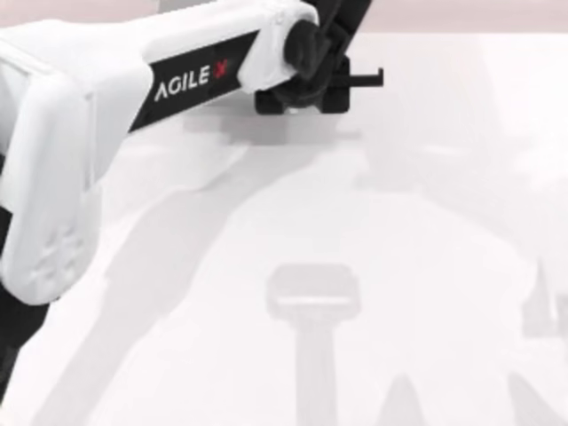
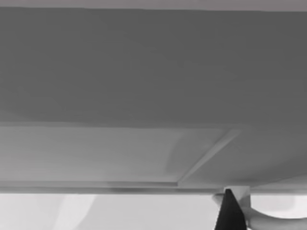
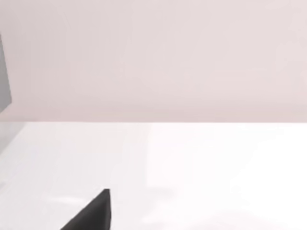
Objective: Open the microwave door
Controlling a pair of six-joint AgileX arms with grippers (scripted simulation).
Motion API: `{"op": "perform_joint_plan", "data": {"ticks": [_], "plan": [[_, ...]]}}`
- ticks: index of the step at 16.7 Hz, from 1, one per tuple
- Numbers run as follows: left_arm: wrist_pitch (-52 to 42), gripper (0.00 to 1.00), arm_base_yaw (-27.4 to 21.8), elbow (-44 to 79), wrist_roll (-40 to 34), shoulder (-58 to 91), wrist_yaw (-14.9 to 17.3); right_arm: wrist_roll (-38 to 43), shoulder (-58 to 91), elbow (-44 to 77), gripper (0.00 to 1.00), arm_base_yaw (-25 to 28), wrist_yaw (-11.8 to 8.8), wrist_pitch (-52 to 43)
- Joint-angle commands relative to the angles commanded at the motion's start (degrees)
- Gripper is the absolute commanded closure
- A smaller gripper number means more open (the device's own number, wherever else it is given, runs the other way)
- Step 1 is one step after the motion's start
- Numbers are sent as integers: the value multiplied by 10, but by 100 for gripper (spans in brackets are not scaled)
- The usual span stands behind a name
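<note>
pale, almost white tabletop (image 1: 426,222) fills the top view, crossed by soft grey shadows. left arm's white casing (image 1: 133,80) stretches across the upper left to its black left gripper (image 1: 319,80) near the far edge at top centre; whether its fingers are wide or narrow cannot be told. in the left wrist view the flat grey metallic microwave door (image 2: 96,153) with its dull window sits very close, one dark fingertip (image 2: 230,213) beside a light handle (image 2: 268,218). the right gripper shows only one dark fingertip (image 3: 93,213) over bare table.

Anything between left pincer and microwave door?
Nothing shows in the left wrist view: left pincer sits right at the microwave door edge, beside a light bar.
</note>
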Motion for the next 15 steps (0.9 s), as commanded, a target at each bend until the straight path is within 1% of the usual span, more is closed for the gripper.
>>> {"op": "perform_joint_plan", "data": {"ticks": [8,15], "plan": [[39,100,2,-65,-14,-42,-18,0,0,0,0,0,0,0],[40,100,3,-67,-15,-42,-18,0,0,0,0,0,0,0]]}}
